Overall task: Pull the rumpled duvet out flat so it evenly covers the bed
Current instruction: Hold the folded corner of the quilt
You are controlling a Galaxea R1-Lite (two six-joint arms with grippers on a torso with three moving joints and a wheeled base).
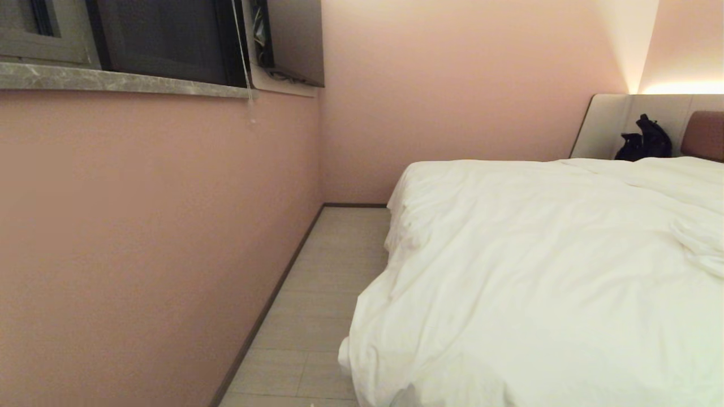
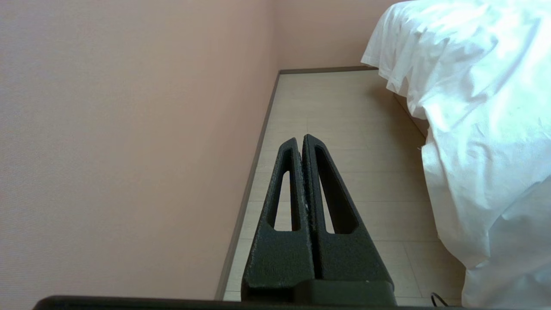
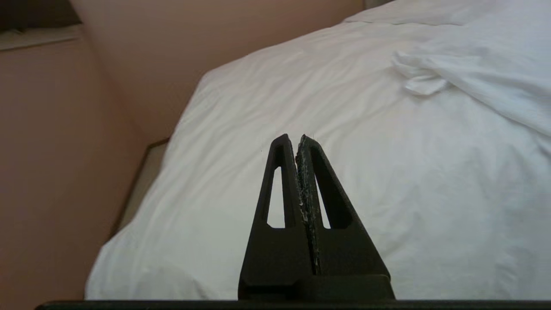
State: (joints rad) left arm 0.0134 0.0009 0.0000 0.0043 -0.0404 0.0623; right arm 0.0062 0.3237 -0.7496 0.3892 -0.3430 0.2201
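Duvet (image 1: 543, 271) over bed (image 1: 701, 133); wall (image 1: 141, 237) close alongside, narrow floor strip (image 1: 322, 305) between. Dark bag (image 1: 645, 140) at headboard. Left gripper (image 2: 300, 140), right gripper (image 3: 296, 138): fingers together, empty.

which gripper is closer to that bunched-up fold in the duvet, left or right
Right. The right gripper, shut and empty, hangs above the duvet with the bunched fold ahead of it. The left gripper, also shut, is off the bed's side, above the floor.

— Where are we?
— A bedroom: a wide bed (image 1: 701, 133) under a white duvet (image 1: 537, 271), padded headboard lit from above.
— Anything else?
— Pink walls (image 1: 141, 237), a stone window sill (image 1: 124, 82), pale floor (image 1: 328, 294) alongside.
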